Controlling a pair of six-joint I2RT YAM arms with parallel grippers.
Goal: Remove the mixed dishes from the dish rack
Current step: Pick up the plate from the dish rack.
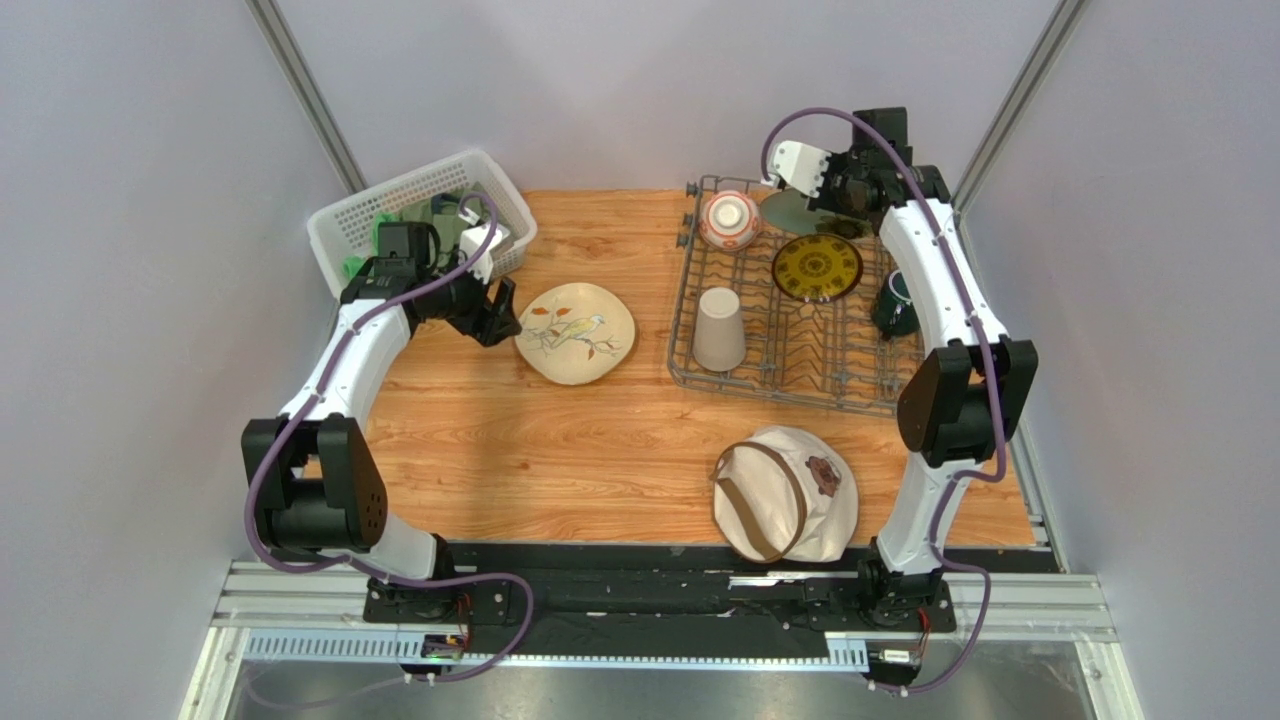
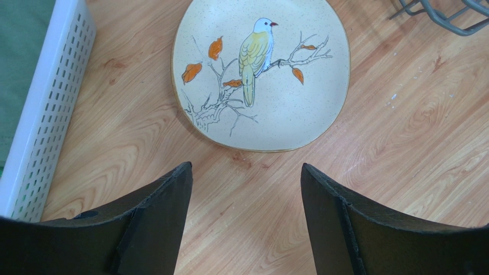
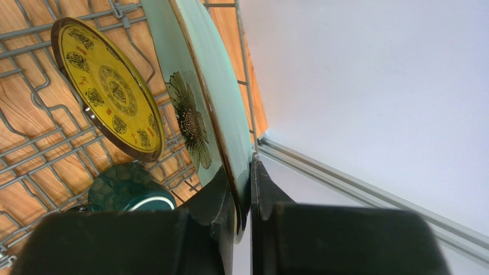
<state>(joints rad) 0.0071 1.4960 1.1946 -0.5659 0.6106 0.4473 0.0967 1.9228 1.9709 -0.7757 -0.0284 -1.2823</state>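
Right gripper (image 3: 244, 186) pinches rim of pale green plate (image 3: 189, 114), dark flower print; left gripper (image 2: 245, 175) wide, empty.

The white-and-black left arm (image 1: 349, 360) was extended forward and bent inward at the elbow. Its left gripper (image 2: 247, 175) pointed downward with the two black fingers (image 2: 163, 217) spread wide, holding nothing. The right arm (image 1: 944, 285) stretched far forward, and the right gripper (image 3: 244, 183) had its fingers (image 3: 221, 197) pinched tightly on the rim of a pale green round plate (image 3: 172, 51).
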